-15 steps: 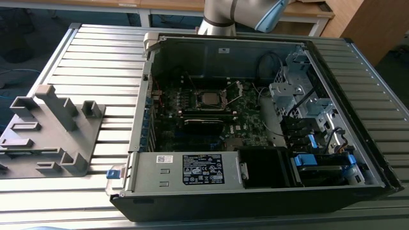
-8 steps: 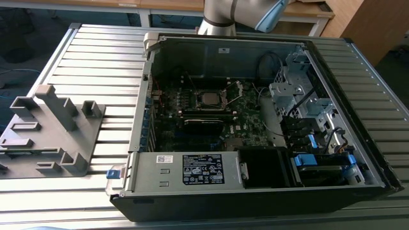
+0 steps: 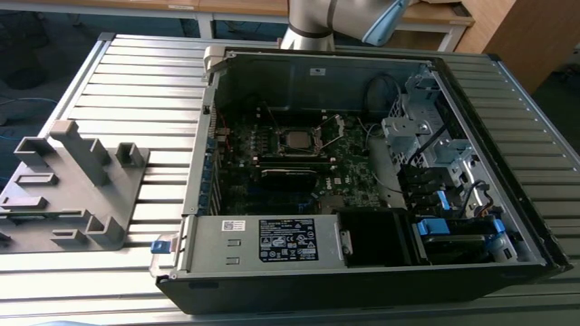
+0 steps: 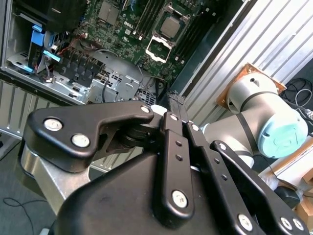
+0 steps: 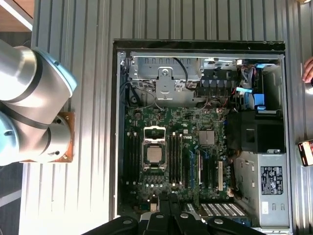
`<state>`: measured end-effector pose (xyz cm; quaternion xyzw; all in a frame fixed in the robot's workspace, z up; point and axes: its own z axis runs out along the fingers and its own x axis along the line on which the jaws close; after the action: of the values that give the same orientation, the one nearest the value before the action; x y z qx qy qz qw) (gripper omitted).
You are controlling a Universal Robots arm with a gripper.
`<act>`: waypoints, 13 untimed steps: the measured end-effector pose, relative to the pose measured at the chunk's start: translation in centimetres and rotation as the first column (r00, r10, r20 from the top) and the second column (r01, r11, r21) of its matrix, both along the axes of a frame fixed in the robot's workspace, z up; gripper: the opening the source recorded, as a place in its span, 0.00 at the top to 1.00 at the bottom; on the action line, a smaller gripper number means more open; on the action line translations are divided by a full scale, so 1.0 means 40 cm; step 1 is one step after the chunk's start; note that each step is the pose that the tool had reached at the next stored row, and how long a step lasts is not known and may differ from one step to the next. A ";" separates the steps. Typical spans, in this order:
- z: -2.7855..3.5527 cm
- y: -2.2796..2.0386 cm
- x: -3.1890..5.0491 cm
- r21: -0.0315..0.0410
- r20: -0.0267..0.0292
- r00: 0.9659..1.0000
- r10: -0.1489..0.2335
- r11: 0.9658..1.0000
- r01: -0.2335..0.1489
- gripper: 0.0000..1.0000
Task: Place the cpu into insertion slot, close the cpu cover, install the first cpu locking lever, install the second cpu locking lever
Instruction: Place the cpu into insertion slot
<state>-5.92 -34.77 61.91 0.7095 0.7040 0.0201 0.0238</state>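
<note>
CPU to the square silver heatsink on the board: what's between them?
A bank of long dark slots running alongside the cpu, with the heatsink beyond them; seen in the first wrist view.

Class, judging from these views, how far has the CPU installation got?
Done: the cpu lies seated in place. In hand: nothing; the gripper hangs above the case, jaws shut and empty. Left: the cpu cover stands open, so closing and latching remain.
</note>
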 end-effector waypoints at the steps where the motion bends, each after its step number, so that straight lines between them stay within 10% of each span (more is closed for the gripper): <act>1: -0.005 -0.001 0.000 0.000 0.000 1.000 0.000 1.000 0.000 0.89; 13: -0.059 -0.005 0.000 0.000 0.000 1.000 0.000 1.000 0.000 0.89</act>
<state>-5.90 -34.99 59.54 0.7095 0.7040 0.0202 0.0238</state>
